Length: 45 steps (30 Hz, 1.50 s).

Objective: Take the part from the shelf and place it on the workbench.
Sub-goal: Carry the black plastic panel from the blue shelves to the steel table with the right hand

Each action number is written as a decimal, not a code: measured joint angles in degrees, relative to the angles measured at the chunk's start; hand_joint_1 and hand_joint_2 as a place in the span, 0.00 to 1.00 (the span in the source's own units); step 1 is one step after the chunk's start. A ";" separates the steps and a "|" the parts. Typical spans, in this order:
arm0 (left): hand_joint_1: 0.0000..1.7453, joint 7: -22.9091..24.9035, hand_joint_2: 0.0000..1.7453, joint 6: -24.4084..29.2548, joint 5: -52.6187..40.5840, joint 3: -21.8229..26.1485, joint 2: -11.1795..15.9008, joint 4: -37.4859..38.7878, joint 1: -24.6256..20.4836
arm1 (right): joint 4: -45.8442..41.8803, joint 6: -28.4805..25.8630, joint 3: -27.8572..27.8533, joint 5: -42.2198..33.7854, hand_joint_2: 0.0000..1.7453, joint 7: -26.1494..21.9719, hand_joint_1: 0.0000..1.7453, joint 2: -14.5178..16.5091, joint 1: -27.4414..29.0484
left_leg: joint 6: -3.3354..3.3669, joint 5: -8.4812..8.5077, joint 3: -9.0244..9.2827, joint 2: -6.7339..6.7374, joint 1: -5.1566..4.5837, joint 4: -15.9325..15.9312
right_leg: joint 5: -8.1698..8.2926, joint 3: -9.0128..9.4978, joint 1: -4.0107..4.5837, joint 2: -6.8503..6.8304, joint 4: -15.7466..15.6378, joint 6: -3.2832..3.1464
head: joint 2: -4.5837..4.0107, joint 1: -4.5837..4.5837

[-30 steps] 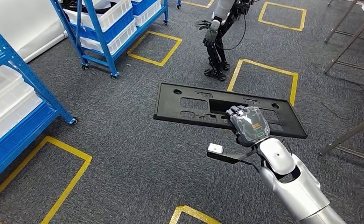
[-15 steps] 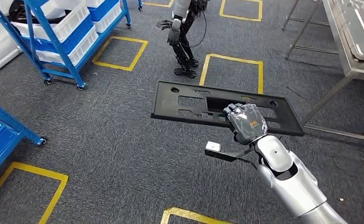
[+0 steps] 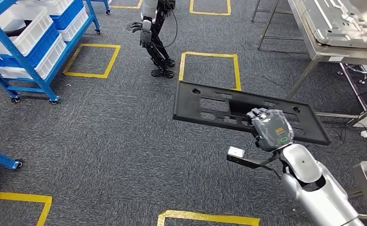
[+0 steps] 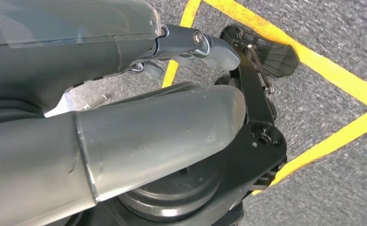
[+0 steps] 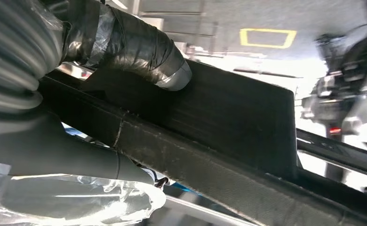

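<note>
Above grey carpet, part [image 3: 219, 104] — right hand [image 3: 272, 129] gripping near edge

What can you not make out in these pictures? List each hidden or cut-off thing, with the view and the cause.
1. Head view: the right hand covers its own fingers' hold on the black part.
2. Head view: the picture edge cuts off the workbench.
3. Left wrist view: the left hand hides whether its fingers are curled.
4. Right wrist view: the background is blurred.

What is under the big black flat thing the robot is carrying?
Under the black part, which the right hand holds, is grey carpet and a bit of a yellow floor square. The floor straight beneath the part is covered.
</note>
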 joint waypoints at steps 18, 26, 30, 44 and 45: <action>0.00 -0.24 0.00 -0.21 -0.19 0.00 0.31 0.01 -0.40 | -4.69 -0.79 -7.14 -1.92 1.00 -0.80 1.00 -6.24 4.96 | 1.39 1.89 -1.52 -7.00 0.30 0.19 | -0.33 0.10 -0.25 10.11 0.33 -0.23 | 0.00 -0.01; 0.00 -0.11 0.00 -0.19 0.38 0.01 0.22 0.02 -0.01 | -4.97 -1.12 -10.11 -3.54 1.00 -1.74 1.00 -7.58 5.99 | 1.79 1.93 -1.02 -1.78 0.28 -0.64 | -3.54 -4.14 -1.14 2.91 9.42 1.71 | -0.01 0.02; 0.00 -0.05 0.00 -0.17 0.82 0.00 0.17 0.02 -0.19 | -5.22 -0.82 -11.44 -3.37 1.00 -1.80 1.00 -7.77 6.01 | 0.42 0.89 -0.46 0.31 -0.14 -0.19 | -0.49 0.89 -0.63 0.02 -0.35 0.58 | 0.01 -0.02; 0.00 0.49 0.00 -0.27 2.51 0.02 0.04 0.02 -0.36 | -5.43 0.40 -16.05 -4.17 1.00 -1.67 1.00 -8.84 7.45 | 0.78 1.71 -2.96 -8.73 0.08 2.57 | -0.53 1.11 0.01 9.50 -0.18 -1.98 | 0.00 -0.04; 0.00 0.48 0.00 -0.37 2.51 0.02 0.04 0.02 -0.34 | -5.39 0.44 -16.77 -4.44 1.00 -1.71 1.00 -9.22 7.86 | 0.94 2.08 -2.36 -9.20 -0.03 1.21 | -0.51 1.00 -0.08 10.10 -0.16 -1.68 | 0.00 -0.03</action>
